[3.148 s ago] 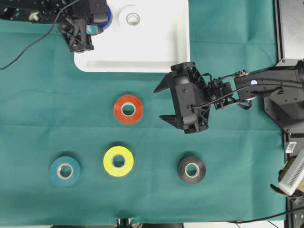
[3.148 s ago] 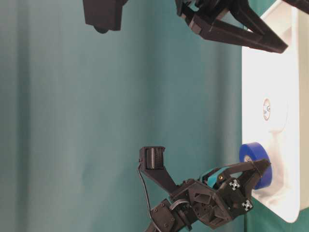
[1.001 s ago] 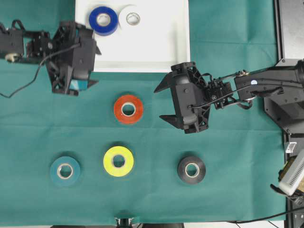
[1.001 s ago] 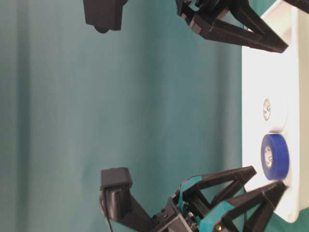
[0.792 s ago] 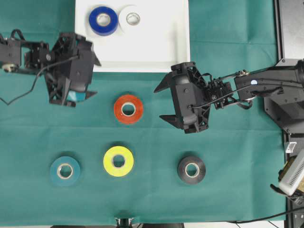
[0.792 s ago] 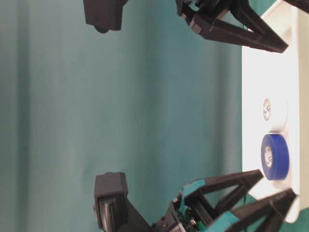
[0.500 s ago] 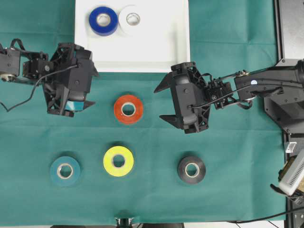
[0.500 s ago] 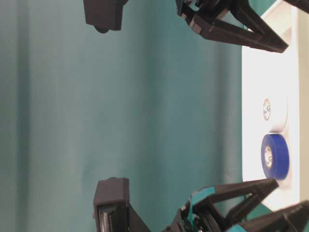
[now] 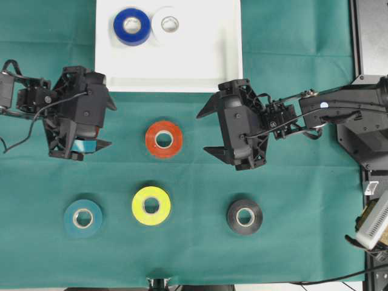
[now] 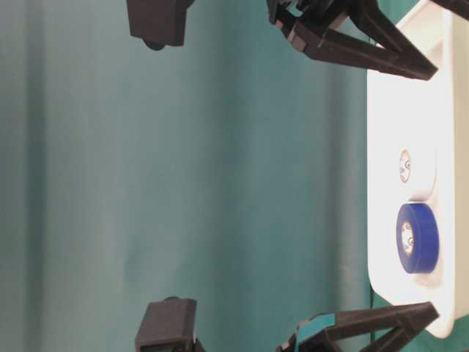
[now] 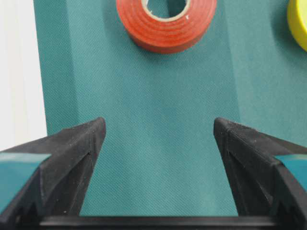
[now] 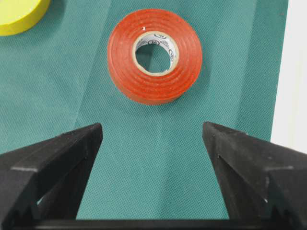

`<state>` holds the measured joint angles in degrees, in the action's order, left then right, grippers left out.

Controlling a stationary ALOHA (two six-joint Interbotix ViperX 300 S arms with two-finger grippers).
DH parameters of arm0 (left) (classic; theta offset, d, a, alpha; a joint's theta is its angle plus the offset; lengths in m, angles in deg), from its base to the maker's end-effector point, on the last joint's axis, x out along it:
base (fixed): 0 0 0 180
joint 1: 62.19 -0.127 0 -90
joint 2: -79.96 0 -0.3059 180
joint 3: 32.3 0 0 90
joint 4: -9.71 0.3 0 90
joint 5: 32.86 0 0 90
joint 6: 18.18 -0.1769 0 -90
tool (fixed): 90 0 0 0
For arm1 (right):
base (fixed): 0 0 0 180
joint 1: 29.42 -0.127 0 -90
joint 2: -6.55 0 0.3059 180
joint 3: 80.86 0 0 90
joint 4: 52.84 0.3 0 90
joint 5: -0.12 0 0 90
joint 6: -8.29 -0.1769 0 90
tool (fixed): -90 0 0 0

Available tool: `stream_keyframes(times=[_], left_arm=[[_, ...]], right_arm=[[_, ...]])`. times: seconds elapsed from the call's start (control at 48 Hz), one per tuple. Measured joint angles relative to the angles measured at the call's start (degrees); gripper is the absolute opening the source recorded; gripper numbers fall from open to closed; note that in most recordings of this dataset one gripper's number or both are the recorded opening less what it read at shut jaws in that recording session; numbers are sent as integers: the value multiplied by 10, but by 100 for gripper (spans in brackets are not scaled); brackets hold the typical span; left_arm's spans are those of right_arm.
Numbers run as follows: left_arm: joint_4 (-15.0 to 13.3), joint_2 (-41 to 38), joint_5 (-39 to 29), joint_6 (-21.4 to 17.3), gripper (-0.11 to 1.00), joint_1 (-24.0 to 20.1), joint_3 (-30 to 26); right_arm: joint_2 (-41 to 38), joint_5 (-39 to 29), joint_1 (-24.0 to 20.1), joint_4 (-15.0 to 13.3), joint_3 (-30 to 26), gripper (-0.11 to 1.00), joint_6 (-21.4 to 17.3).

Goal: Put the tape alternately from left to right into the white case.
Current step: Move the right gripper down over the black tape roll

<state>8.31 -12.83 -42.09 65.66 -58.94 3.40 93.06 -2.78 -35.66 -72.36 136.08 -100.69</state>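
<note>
While your overhead view lays out everything at once, note the white case (image 9: 206, 66) at top with the blue roll (image 9: 132, 26) and white roll (image 9: 169, 23) lying side by side in its left end. Four rolls sit on the green cloth (image 9: 303, 230): red-orange roll (image 9: 163, 139) between the grippers, teal roll (image 9: 83, 218), yellow roll (image 9: 151, 206) and black roll (image 9: 245, 216) in a row nearer the bottom edge.

Left gripper (image 9: 104, 124): jaws spread wide, nothing between them. Right gripper (image 9: 209, 131): jaws likewise spread, nothing held.

Your table-level view shows only the case, its two rolls and the finger outlines; the loose rolls are out of frame there.

Right wrist view alone shows small print on the red-orange roll's pale core; too small to read. Left wrist view cuts that roll off at the top edge and catches a sliver of yellow.
</note>
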Motion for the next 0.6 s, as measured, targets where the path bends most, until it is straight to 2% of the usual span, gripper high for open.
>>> stream_keyframes(times=[0.605], left_arm=[[0, 1, 2, 0, 100, -1, 1]], right_arm=[[1, 0, -6, 1, 9, 83, -5]])
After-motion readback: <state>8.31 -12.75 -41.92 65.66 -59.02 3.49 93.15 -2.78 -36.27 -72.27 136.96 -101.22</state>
